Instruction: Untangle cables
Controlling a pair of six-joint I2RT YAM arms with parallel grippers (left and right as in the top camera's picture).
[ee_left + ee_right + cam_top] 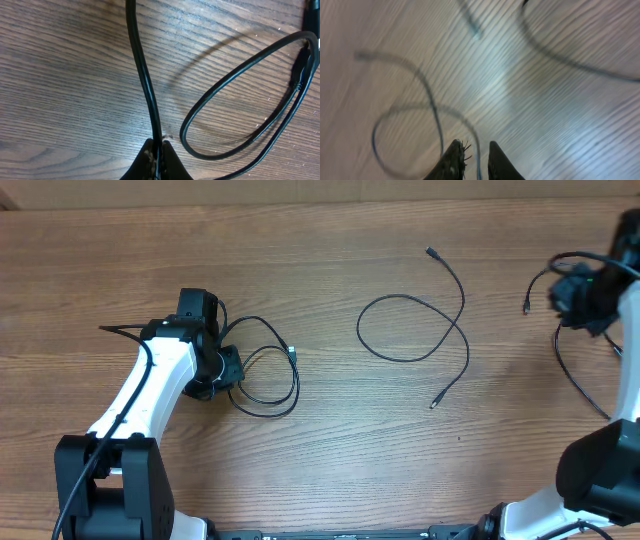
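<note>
One thin black cable (285, 402) loops on the wood table by my left gripper (228, 368), its bluish plug (292, 353) lying at the loop's right. In the left wrist view the left gripper (159, 141) is shut on this cable (145, 75), whose loop (235, 80) lies to the right. A second cable (410, 330) lies loose in the table's middle, forming one loop, with plug ends far and near. At the right edge, my right gripper (570, 292) is raised, a third cable (533, 285) hanging by it. In the blurred right wrist view the right gripper (472, 145) stands slightly open, a thin cable (479, 157) running between its fingers without being pinched.
The wood table (330, 460) fills the view, its far edge along the top. Both arm bases stand at the near edge. A thin black line (578, 380) trails on the table beside the right arm.
</note>
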